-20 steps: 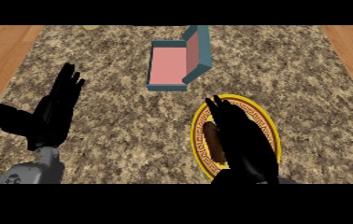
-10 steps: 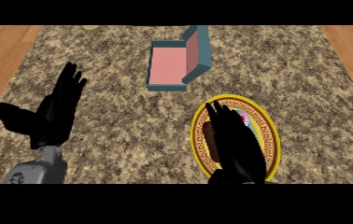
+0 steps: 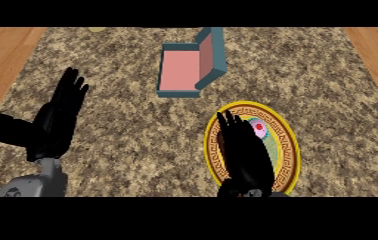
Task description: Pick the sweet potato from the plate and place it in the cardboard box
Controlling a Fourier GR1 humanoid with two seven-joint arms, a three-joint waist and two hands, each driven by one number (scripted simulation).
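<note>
Right hand (image 3: 244, 156) lay flat over the plate (image 3: 289, 149), coming in from the lower edge with its fingers straight and close together, pointing away from the robot. Nothing was curled round or pinched in it. It covered the left and middle part of the plate, so whatever sat beneath it was partly hidden. Just right of the fingertips a small pink patch (image 3: 259, 128) with a red spot showed against the plate's pale green centre. That was not the sweet potato, which showed in part, brown, on the plate at the left edge of the hand.

The plate was round with a yellow rim and a brown patterned band, and it sat at the lower right of the speckled worktop. The cardboard box (image 3: 181, 71), teal outside and pink inside, stood well apart from the plate, further up and left of it, near the middle. It held nothing.

The left hand (image 3: 59, 119) rested open at the left side, fingers up and straight, holding nothing, above its grey forearm (image 3: 37, 181).
</note>
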